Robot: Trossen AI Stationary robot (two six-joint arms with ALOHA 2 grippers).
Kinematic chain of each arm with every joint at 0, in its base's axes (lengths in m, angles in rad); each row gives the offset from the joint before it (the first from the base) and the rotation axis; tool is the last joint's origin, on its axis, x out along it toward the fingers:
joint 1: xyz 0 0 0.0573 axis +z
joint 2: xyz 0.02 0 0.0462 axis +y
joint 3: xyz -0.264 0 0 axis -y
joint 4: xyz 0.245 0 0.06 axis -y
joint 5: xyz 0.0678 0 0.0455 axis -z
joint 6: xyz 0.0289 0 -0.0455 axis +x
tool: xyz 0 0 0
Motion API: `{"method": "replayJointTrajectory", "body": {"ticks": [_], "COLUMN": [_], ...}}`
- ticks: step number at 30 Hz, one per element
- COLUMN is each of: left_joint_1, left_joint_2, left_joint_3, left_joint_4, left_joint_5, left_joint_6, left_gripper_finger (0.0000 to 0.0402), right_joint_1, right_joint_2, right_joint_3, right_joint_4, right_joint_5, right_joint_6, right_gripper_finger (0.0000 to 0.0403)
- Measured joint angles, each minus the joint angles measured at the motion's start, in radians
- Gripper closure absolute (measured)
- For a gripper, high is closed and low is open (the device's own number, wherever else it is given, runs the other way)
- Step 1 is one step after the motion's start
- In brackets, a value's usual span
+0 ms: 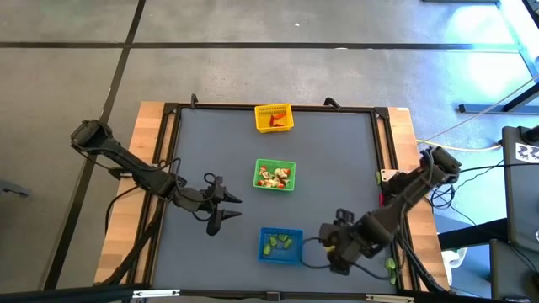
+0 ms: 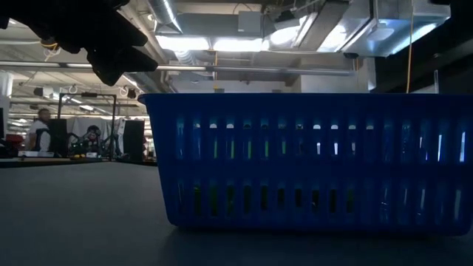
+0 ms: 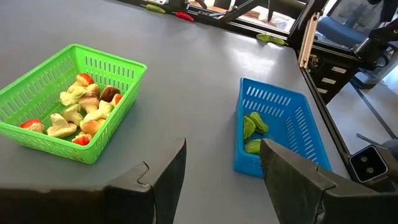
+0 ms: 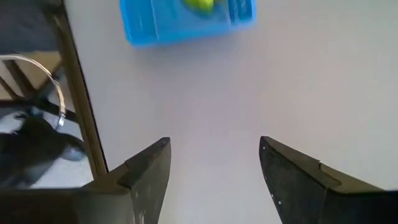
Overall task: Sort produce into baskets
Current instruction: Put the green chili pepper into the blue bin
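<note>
High view: the green basket (image 1: 274, 175) of mixed produce (image 1: 275, 176) is shown at frame centre, right of the left tool (image 1: 221, 204), the nearer one, held apart and empty. The right tool (image 1: 336, 244), likewise apart, is placed beside the blue basket (image 1: 280, 245) at lower centre.

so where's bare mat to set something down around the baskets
Free: the wide strip between the green basket and the mat's right edge, and the left side above the left gripper. Crowded: the near edge, where the right gripper, fingers open, sits beside the blue basket.
</note>
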Motion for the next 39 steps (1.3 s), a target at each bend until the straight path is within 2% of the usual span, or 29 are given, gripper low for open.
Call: {"method": "replayJointTrajectory", "body": {"ticks": [8, 16, 31, 39], "left_joint_1": [0.0, 0.0, 0.0, 0.0], "left_joint_2": [0.0, 0.0, 0.0, 0.0], "left_joint_3": [0.0, 0.0, 0.0, 0.0], "left_joint_4": [0.0, 0.0, 0.0, 0.0], "left_joint_5": [0.0, 0.0, 0.0, -0.009], "left_joint_6": [0.0, 0.001, 0.001, 0.001], "left_gripper_finger": [0.0202, 0.0202, 0.0202, 0.0202], "right_joint_1": [0.113, 0.211, 0.359, 0.434], "right_joint_2": [0.0, 0.0, 0.002, 0.002], "right_joint_3": [-0.001, -0.011, -0.077, -0.115], "right_joint_4": [-0.214, -0.273, -0.265, -0.233], "right_joint_5": [-0.008, -0.01, -0.236, -0.27], "right_joint_6": [0.208, 0.353, 0.409, 0.397], "right_gripper_finger": [0.016, 0.016, 0.016, 0.016]}}
